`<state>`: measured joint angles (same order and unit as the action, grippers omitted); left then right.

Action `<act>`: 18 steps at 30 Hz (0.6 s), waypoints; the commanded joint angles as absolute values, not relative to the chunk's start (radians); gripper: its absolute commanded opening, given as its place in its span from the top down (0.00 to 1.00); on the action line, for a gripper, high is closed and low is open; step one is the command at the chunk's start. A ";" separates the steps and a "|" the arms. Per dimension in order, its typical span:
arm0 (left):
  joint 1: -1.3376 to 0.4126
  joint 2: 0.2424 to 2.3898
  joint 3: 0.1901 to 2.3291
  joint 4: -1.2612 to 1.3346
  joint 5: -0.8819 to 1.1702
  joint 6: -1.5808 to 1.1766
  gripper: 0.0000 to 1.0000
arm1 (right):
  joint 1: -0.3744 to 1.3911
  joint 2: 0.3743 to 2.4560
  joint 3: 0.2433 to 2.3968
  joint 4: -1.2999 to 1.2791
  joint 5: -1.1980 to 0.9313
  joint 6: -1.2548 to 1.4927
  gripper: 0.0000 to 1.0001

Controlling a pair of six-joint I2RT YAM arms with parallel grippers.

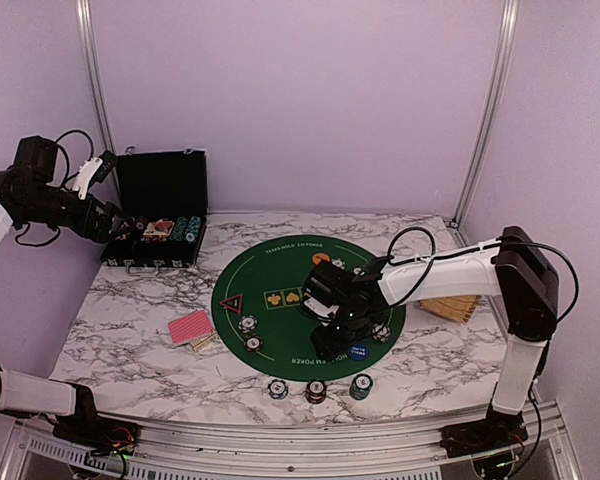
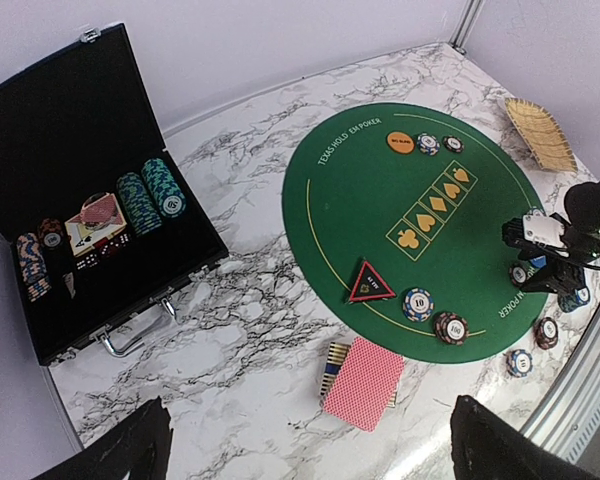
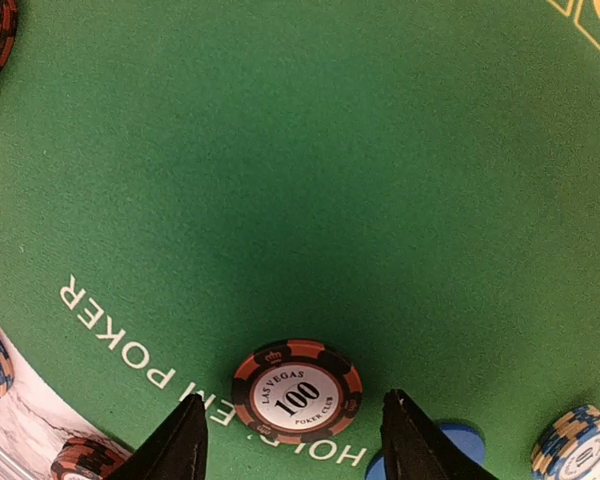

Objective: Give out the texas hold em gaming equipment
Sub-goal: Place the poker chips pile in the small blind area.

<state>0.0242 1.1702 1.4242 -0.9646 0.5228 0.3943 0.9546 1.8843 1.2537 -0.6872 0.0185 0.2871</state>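
Observation:
A round green poker mat [image 1: 280, 270] lies mid-table. My right gripper [image 1: 345, 325] hovers low over its near right part, open; in the right wrist view [image 3: 296, 396] a black-red 100 chip [image 3: 297, 392] lies flat on the felt between the fingers, touching neither. A blue button [image 1: 358, 349] lies just beside it. A triangle marker [image 2: 371, 283], several chips [image 2: 417, 303] and an orange button [image 2: 401, 142] sit on the mat. Red-backed cards [image 2: 365, 383] lie left of the mat. My left gripper [image 1: 130, 228] is open and empty, high over the table's left side.
The open black chip case [image 2: 80, 200] stands at the back left with chip rows inside. A tan slatted wooden piece [image 1: 450, 307] lies right of the mat. Three chip stacks [image 1: 316, 389] sit along the table's near edge.

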 commanded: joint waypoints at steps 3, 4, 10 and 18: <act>0.020 1.167 1.451 -0.991 0.534 0.408 0.01 | 0.942 1.883 1.260 -0.676 0.037 0.281 0.39; 0.020 1.166 1.450 -0.990 0.534 0.408 0.01 | 0.942 1.880 1.263 -0.679 0.042 0.281 0.39; 0.020 1.170 1.450 -0.990 0.533 0.408 0.01 | 0.942 1.862 1.289 -0.706 0.073 0.276 0.43; 0.020 1.166 1.448 -0.991 0.531 0.411 0.01 | 1.012 1.781 1.318 -0.753 0.053 0.271 0.37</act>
